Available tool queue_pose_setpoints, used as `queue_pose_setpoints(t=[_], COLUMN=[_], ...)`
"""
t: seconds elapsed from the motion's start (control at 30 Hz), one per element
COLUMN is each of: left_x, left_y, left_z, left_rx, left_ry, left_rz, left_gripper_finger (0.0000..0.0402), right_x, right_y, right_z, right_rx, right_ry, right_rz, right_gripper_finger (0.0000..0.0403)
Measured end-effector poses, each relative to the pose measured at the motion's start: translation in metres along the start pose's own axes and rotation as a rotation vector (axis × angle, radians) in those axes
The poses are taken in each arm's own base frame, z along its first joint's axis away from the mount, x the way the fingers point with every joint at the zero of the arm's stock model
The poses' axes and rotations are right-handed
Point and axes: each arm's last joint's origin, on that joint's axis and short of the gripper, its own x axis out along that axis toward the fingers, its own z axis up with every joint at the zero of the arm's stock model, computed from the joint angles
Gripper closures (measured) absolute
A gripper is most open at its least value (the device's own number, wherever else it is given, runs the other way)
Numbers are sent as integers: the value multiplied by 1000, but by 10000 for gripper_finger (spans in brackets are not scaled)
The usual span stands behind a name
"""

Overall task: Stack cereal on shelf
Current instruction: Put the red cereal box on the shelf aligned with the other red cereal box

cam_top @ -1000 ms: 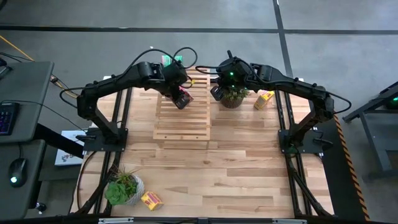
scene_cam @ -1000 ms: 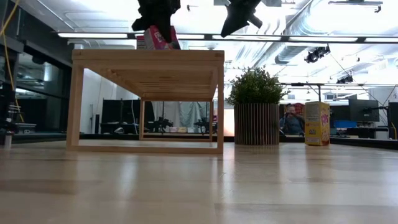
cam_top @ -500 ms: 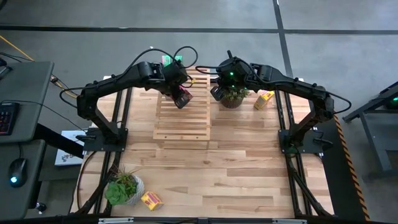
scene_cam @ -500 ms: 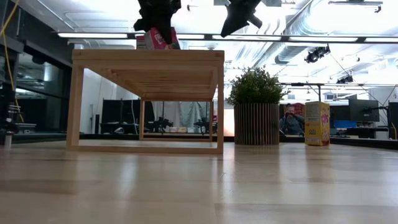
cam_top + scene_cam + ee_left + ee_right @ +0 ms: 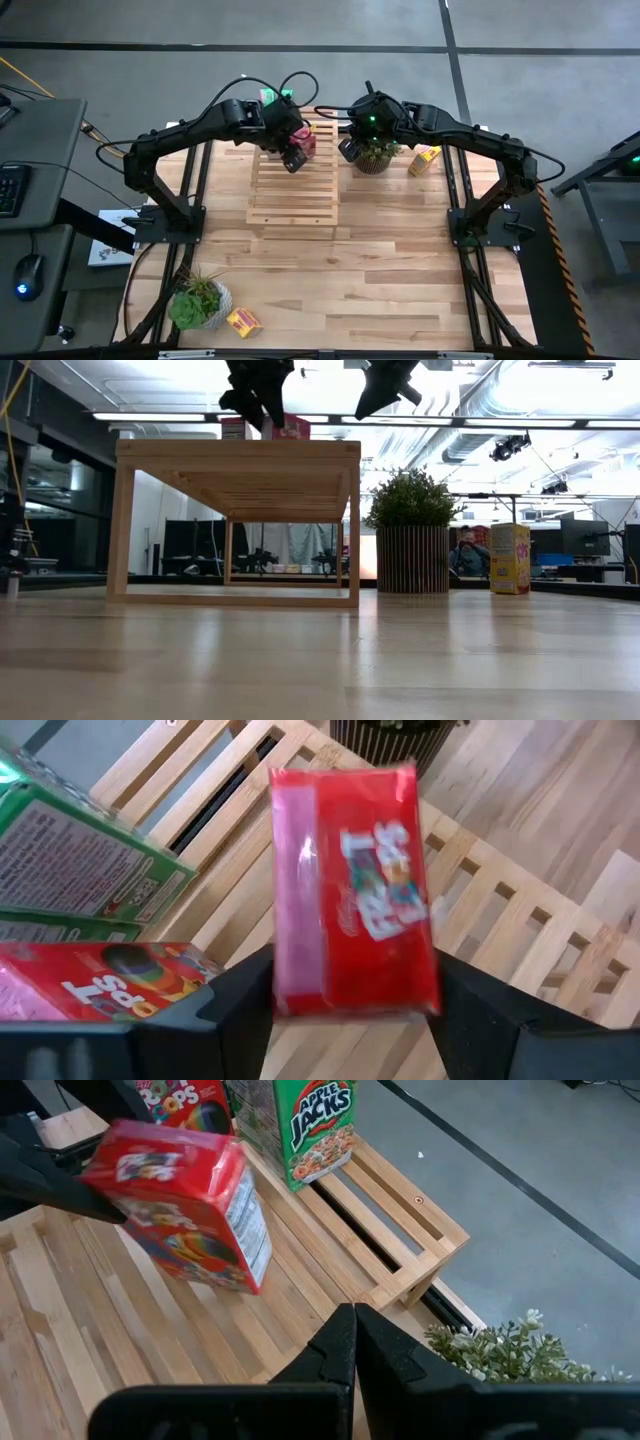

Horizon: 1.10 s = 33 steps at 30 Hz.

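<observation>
The shelf is a pale slatted rack at the table's far middle. My left gripper hangs over the shelf's far part, part open, letting go of a red cereal box, which also shows in the right wrist view. A green cereal box and another red one stand upright on the shelf's far end. A yellow box lies on the table right of the shelf, and another sits near the front left. My right gripper is shut, hovering right of the shelf beside a potted plant. My left gripper is letting go of the red cereal box between its two fingers, which stand on opposite sides of the box's near end. The box juts out past the fingers toward the table's far edge. It sits tilted, with its low corner close over the slats; whether that corner touches, I cannot tell.
A second potted plant stands at the table's near left corner. The near half of the shelf's top carries nothing. In the low view a person sits in the room beyond the table.
My left gripper has opened wider and is letting go of the red box. The box was under the gripper over the slats. It now juts out beyond the fingers, nearer the standing boxes, at the level of the shelf top.
</observation>
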Motion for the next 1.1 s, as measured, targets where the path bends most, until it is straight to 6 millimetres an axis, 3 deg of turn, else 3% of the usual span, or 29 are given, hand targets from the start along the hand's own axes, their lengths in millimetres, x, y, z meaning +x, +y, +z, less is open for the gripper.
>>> queue_pose_setpoints(t=[0.37, 0.63, 0.77, 0.9, 1.0, 1.1], left_x=[-12, -29, -48, -80, -105, -122], left_y=[2, 1, 4, 12, 18, 23], left_z=[2, 7, 6, -2, -14, -36], left_rx=[-39, -79, -78, -72, -85, -96], left_ry=[-71, -168, -246, -349, -430, -484], left_rz=[-27, -156, -203, -183, -123, -63], left_gripper_finger=[176, 176, 176, 184, 214, 270], right_x=[0, 0, 0, 0, 0, 0], right_y=[0, 0, 0, 1, 1, 3], right_z=[0, 0, 1, 3, 6, 6], right_rx=[8, 8, -6, -24, -42, -86], right_ry=[-2, -3, -7, -30, -57, -56], right_rz=[1, 1, 2, 7, 17, 91], right_gripper_finger=[402, 402, 402, 402, 402, 402])
